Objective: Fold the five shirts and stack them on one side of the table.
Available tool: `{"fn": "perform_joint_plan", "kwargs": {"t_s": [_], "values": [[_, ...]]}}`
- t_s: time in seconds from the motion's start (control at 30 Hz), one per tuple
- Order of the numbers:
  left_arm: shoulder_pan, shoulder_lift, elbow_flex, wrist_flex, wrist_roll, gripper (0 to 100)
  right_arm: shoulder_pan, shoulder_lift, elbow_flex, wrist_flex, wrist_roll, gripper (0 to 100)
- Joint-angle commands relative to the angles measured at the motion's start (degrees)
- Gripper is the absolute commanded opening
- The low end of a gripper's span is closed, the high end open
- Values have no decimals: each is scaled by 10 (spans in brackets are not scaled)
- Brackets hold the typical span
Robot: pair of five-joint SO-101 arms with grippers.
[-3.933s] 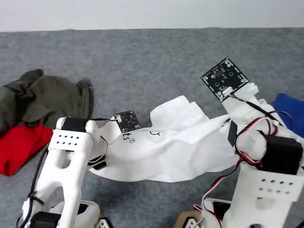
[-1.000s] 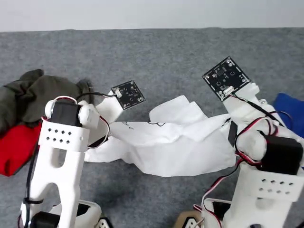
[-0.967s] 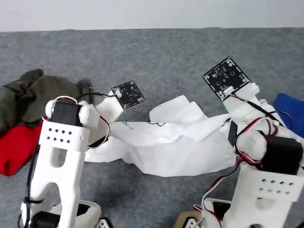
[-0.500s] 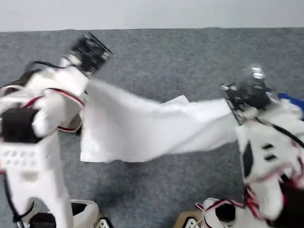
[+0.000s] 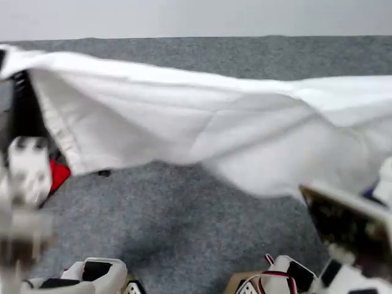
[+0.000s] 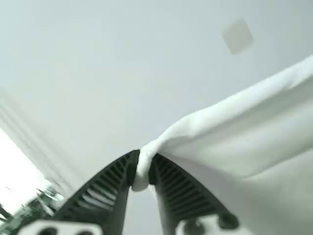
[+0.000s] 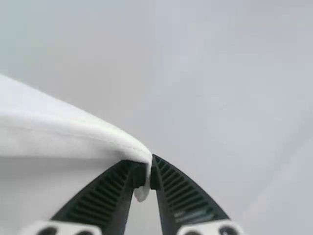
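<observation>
Your left hand (image 6: 141,172) is clamped shut on a bunched edge of the white shirt (image 5: 202,128), and your right hand (image 7: 142,182) pinches another edge the same way. Between them the shirt hangs stretched wide in the air above the grey surface (image 5: 171,226). Beneath its left-arm end, a red shirt (image 5: 59,175) lies on the surface.

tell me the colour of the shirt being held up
White. The shirt shows best in the high view, stretched wide above the grey table.
</observation>
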Motion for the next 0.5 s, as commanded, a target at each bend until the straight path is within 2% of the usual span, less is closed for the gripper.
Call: {"fn": "perform_joint_plan", "kwargs": {"t_s": [0.0, 0.23, 0.37, 0.47], "values": [[-5, 1, -54, -13, -27, 5, 29, 3, -34, -22, 9, 10], [-5, 1, -122, 31, -25, 5, 62, -8, -55, -21, 33, 10], [-34, 1, -70, 30, -24, 5, 59, 0, -41, 31, 61, 10], [-61, 1, 14, 30, -24, 5, 17, 19, -12, 67, 65, 10]]}}
